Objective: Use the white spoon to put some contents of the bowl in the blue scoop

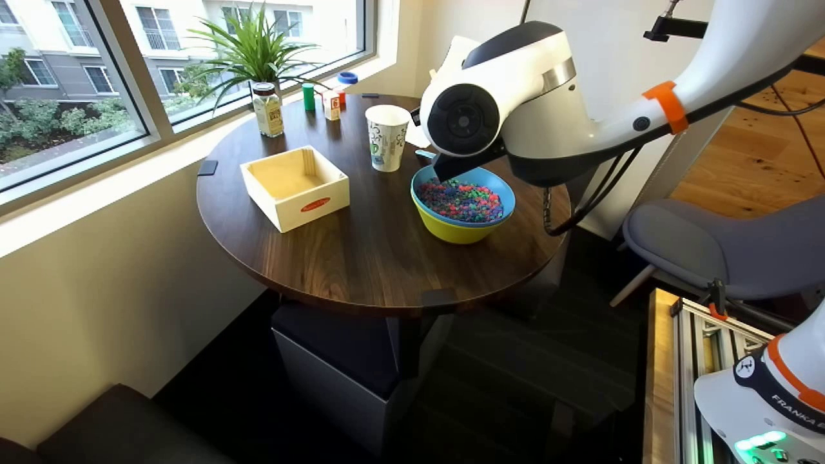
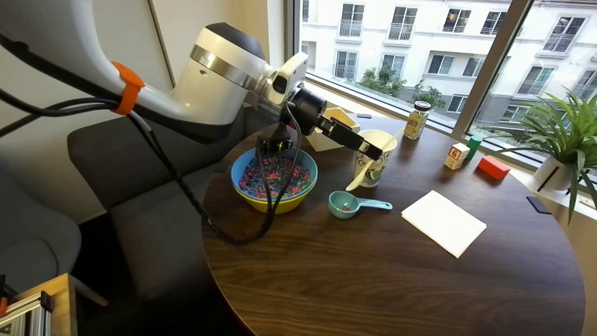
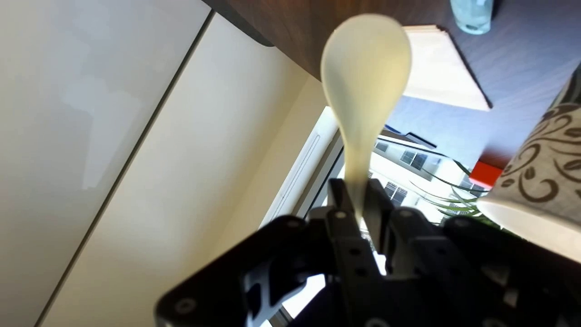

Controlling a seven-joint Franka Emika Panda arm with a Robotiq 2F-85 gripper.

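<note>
Wrist view: gripper [image 3: 356, 190] blurred, hides part of white spoon [image 3: 365, 68]; paper cup [image 3: 547, 172] cut by right edge; blue scoop [image 3: 472, 17] cut by top edge. In an exterior view, cables [image 2: 241, 241] cross bowl [image 2: 296, 202], hiding some contents [image 2: 278, 178]; pieces [image 2: 346, 209] in blue scoop too small to count. In an exterior view, arm [image 1: 548, 122] hides most of blue scoop.

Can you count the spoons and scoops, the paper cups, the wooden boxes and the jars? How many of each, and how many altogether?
Spoons and scoops: 2, the white spoon held in the gripper and the blue scoop on the table
Paper cups: 1, the patterned cup
Wooden boxes: 1, the open box
Jars: 1, the labelled jar
Total: 5
</note>
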